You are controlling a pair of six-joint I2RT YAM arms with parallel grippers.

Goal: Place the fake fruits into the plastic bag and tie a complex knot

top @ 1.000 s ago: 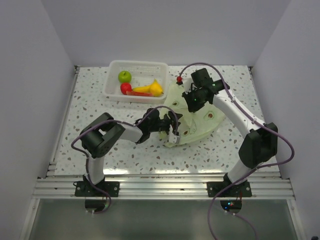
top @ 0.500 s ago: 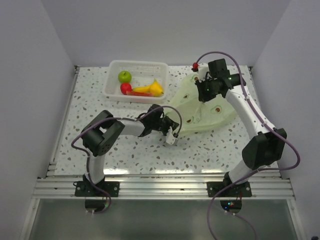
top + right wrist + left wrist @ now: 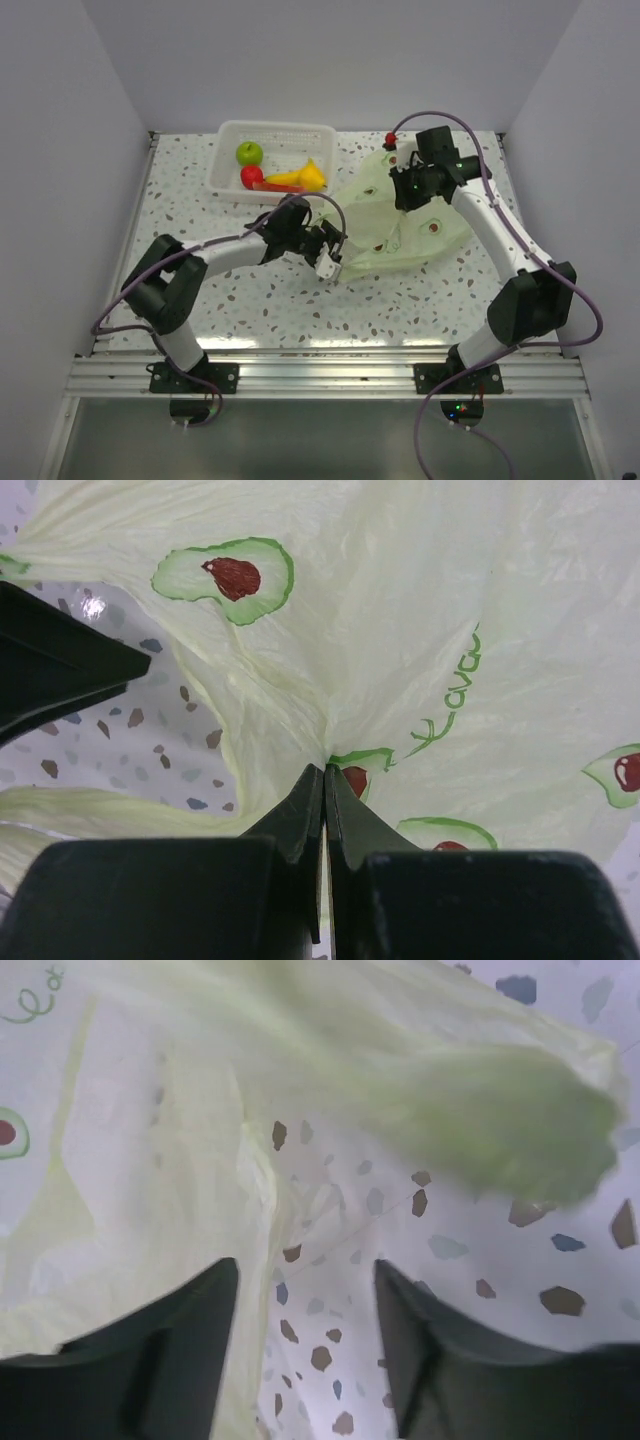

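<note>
Bag (image 3: 400, 225) at middle right of top view, lying lower left to upper right. Right gripper (image 3: 324, 770) pinching its upper end. Left gripper (image 3: 305, 1280) half wide, empty, just beside its lower end. Fruits (image 3: 272, 176) upper left, in basket (image 3: 275, 130).

Top view: bright, even, diffuse light from above. Soft, short shadows on the tabletop (image 3: 200, 205), a whitish glare band along its lower edge, and a dim strip across the bottom of the frame. Focus is sharp all over.

Left wrist view: well lit. The bunched part of the plastic bag (image 3: 500, 1110) at upper right is badly out of focus, and the left end effector (image 3: 305, 1290) is dark and soft-edged at the bottom.

Right wrist view: the bag print is crisp. The right end effector (image 3: 323, 780) is a near-black silhouette at bottom center, with a small glare spot on the tabletop at upper left.
</note>
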